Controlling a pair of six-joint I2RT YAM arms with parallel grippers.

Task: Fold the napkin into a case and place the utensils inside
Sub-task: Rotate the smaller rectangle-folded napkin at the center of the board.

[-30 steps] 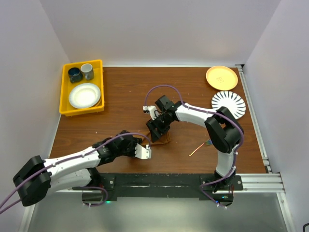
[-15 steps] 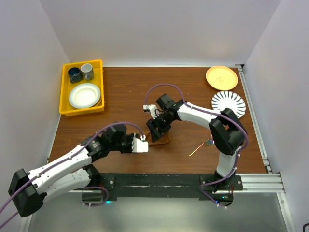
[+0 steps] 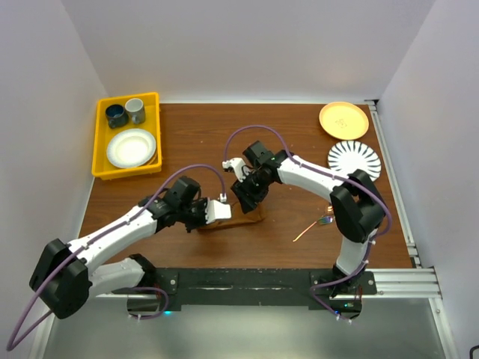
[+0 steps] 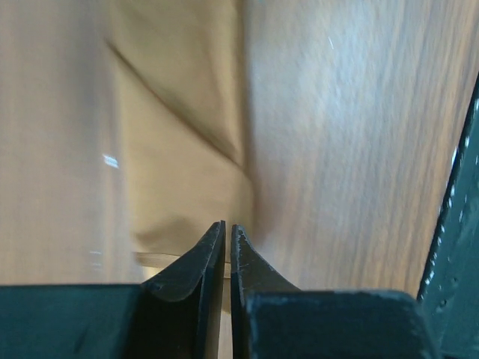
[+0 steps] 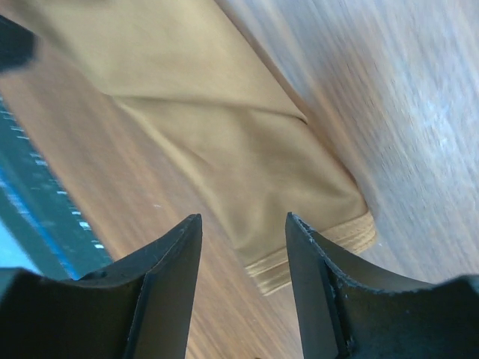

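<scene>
The napkin [image 3: 243, 220] lies folded into a narrow rust-brown strip near the table's middle front. My left gripper [image 3: 224, 212] is at the strip's left end. In the left wrist view its jaws are shut [image 4: 227, 239] above the napkin's thin hem [image 4: 161, 259], with nothing between them. My right gripper [image 3: 248, 196] hovers over the strip's far side. In the right wrist view it is open [image 5: 243, 221], above the napkin's layered corner [image 5: 329, 239], with nothing between its fingers. The utensils [image 3: 307, 232] lie on the table to the right, apart from both grippers.
A yellow bin [image 3: 99, 142] at the back left holds two cups and a white plate. At the back right are an orange plate [image 3: 343, 120] and a white striped plate [image 3: 354, 161]. The right arm's elbow stands close to the utensils.
My left arm rose slightly at the napkin's left end, and its jaws closed. My right gripper shifted slightly right and narrowed a little.
</scene>
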